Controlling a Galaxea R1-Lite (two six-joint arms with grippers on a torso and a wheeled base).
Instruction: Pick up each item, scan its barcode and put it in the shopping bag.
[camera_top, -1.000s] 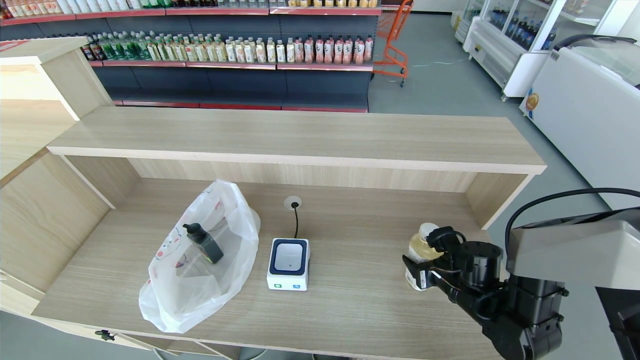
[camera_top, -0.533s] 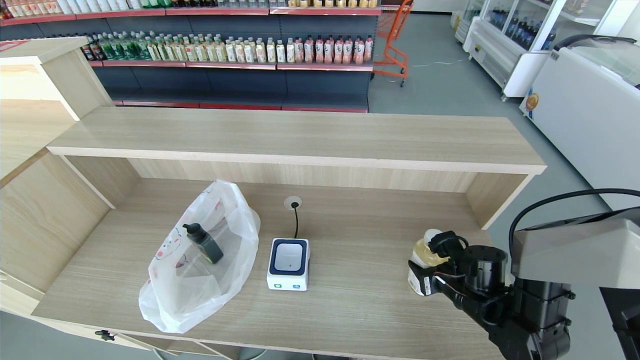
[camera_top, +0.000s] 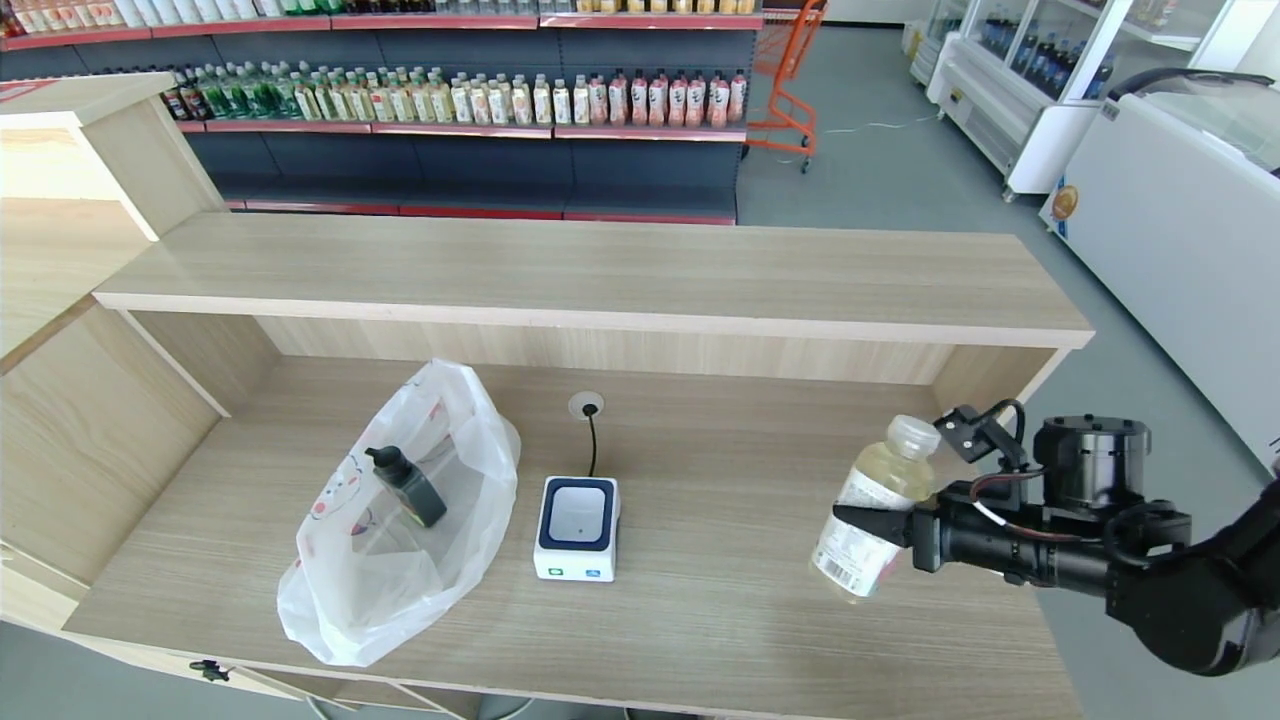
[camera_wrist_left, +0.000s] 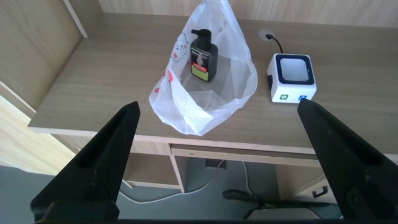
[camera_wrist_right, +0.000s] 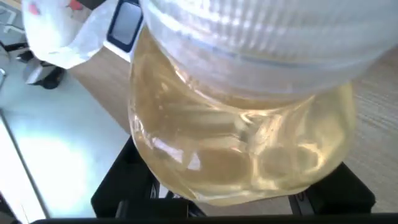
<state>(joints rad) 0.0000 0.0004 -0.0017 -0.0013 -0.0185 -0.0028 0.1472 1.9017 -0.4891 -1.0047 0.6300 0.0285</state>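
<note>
Bottle (camera_top: 888, 472) aslant in right gripper (camera_top: 866, 518), clasp at mid-body, over counter (camera_top: 700, 610).

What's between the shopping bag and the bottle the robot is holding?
The white barcode scanner sits between the shopping bag and the bottle, seen in the head view.

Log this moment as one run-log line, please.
right gripper: shut on tilted bottle | left gripper: open | shopping bag: holds pump bottle | scanner: beside bag

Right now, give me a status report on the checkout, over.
Right gripper shut on bottle, held tilted over counter. Left gripper open, empty. Nothing between bottle and scanner; pump bottle in shopping bag.
</note>
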